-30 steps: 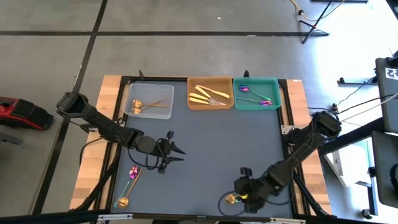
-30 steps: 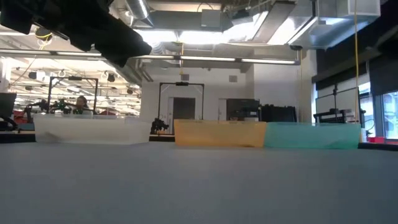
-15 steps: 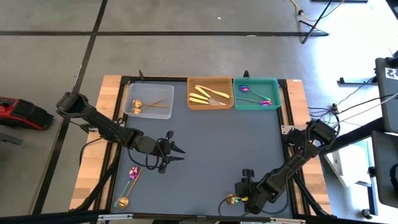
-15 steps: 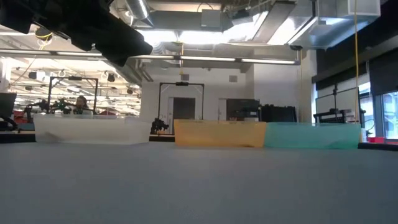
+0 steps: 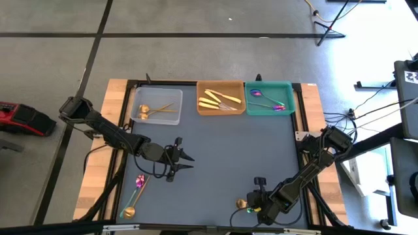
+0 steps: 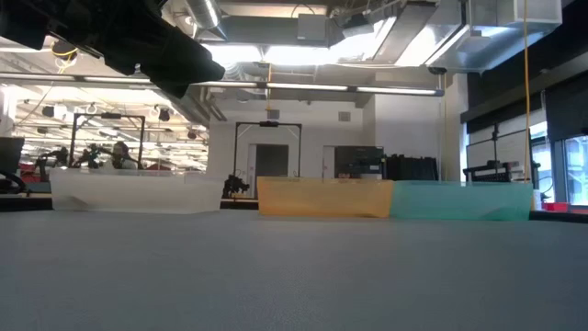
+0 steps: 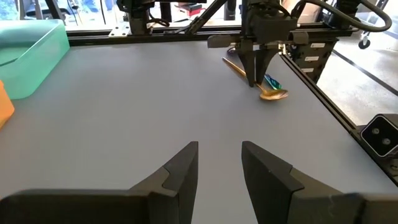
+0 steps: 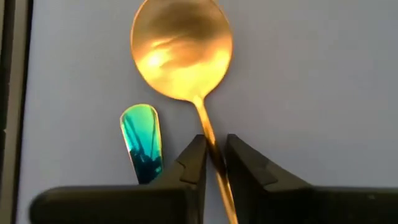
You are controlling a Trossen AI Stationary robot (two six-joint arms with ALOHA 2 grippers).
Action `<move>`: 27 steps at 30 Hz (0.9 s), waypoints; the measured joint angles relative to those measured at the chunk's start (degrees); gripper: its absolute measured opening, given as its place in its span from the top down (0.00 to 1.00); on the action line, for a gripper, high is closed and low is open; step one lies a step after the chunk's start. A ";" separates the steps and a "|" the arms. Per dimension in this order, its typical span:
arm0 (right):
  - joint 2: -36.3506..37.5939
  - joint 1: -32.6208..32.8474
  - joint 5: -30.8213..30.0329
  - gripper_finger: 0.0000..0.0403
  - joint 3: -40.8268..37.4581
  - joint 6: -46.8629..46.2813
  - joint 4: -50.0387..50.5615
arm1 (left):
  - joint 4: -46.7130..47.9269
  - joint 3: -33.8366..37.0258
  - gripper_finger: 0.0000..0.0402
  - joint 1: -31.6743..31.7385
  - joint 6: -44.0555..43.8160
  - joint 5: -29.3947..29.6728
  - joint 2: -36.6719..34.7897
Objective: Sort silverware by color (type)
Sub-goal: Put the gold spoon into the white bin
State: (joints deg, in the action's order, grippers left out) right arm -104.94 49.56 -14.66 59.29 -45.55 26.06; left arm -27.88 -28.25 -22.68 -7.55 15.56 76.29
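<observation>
copper-gold spoon [image 8: 181, 46], round shiny bowl, thin handle pinched between right gripper [image 8: 214, 163] fingers.

spoon [image 8: 181, 51]: copper-gold | handle tip [image 8: 141, 140]: iridescent teal | mat [image 8: 311, 93]: grey-blue | hand [image 8: 211, 163]: black

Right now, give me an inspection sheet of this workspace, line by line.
Surface: grey mat on a wood-edged table.
Job's things: gold spoons in the clear tray, pale knives in the orange tray, iridescent spoons in the teal tray; two spoons loose at near left; a gold spoon and an iridescent piece at near right.
Clutter: nothing seen.
Grippers: left gripper open above mid-table; right gripper closed on the gold spoon's handle.
Cables: bundle off the right edge.
Surroundings: concrete floor, open lab.
</observation>
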 joint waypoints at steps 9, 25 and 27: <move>0.10 -2.50 1.22 0.98 0.02 5.62 0.75 | 0.02 0.00 0.71 -0.15 -1.16 0.14 -0.02; 7.91 -11.41 -16.41 1.00 -0.22 25.87 -4.60 | -0.13 -0.02 0.71 -1.77 -1.11 5.19 2.55; 7.99 -12.52 -17.22 1.00 -0.23 29.41 -8.66 | -0.69 -0.06 0.71 -1.82 -1.07 5.77 3.33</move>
State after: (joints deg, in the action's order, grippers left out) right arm -96.95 37.04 -31.88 59.06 -16.14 17.40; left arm -28.57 -28.31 -24.50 -8.62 21.33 79.62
